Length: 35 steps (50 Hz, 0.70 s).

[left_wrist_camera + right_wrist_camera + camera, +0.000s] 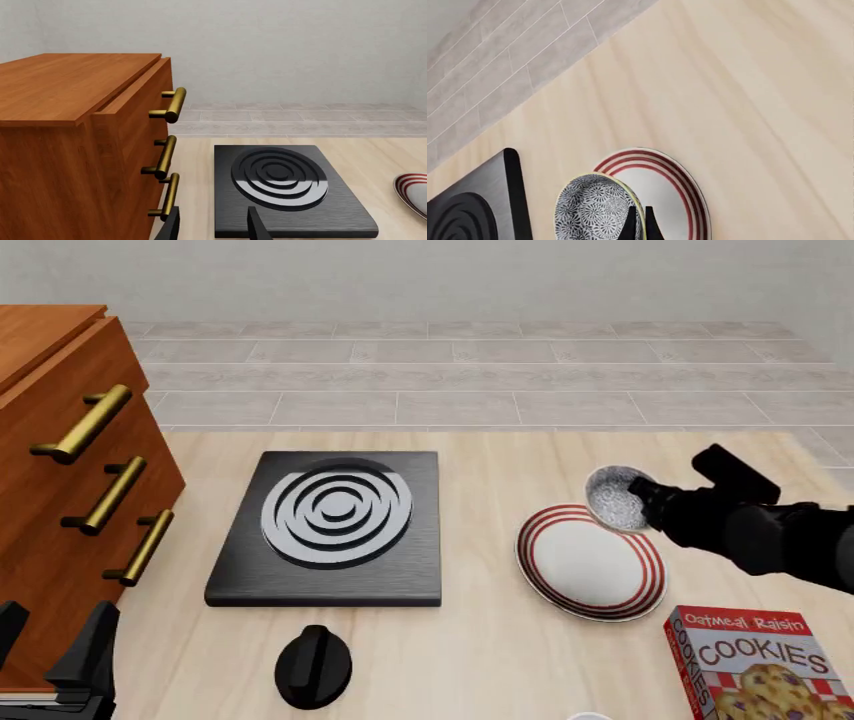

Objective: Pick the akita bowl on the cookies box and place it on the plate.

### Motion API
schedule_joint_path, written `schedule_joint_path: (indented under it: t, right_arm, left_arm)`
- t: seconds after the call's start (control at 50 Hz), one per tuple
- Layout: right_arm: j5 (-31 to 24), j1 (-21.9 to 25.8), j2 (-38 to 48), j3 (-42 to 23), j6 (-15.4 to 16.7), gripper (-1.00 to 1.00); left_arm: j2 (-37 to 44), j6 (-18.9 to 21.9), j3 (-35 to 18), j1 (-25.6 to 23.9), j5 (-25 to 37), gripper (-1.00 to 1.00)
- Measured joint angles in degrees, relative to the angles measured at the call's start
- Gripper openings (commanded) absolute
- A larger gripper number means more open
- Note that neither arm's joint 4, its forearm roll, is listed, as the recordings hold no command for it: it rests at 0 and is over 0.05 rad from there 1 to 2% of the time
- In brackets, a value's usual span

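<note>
My right gripper (pixel 646 504) is shut on the rim of the akita bowl (pixel 615 497), a small speckled bowl held tilted in the air over the far right edge of the plate (pixel 577 562). In the right wrist view the bowl (pixel 594 210) hangs in front of the red-ringed plate (pixel 675 197), with the fingers (pixel 639 226) pinching its rim. The red cookies box (pixel 755 665) lies at the near right with nothing on top. My left gripper (pixel 51 642) stands open at the near left, holding nothing; its fingers (pixel 175 226) show in the left wrist view.
A black square stove (pixel 334 528) with grey rings lies left of the plate. A wooden cabinet (pixel 54 470) with brass handles stands at the left edge. A black round knob-like object (pixel 314 666) sits near the front. The stove (pixel 290 187) also shows in the left wrist view.
</note>
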<state>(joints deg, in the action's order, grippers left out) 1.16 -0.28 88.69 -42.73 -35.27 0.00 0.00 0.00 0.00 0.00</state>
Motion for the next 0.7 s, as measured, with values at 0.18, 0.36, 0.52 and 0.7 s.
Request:
schedule_joint_path:
  t: [0.18, 0.36, 0.52, 0.7]
  right_arm:
    - [1.27, -0.55, 2.15, 0.11, 0.04, -1.0]
    - [2.65, -0.7, 4.56, 0.22, 0.04, -1.0]
    - [3.63, -0.79, 6.63, 0.08, 0.24, -1.0]
    - [4.38, -0.64, 8.4, -0.12, 0.48, -1.0]
  left_arm:
    - [0.0, 0.0, 0.0, 0.0, 0.0, 1.0]
    - [0.0, 0.0, 0.0, 0.0, 0.0, 1.0]
    - [0.0, 0.0, 0.0, 0.0, 0.0, 1.0]
    - [0.0, 0.0, 0.0, 0.0, 0.0, 1.0]
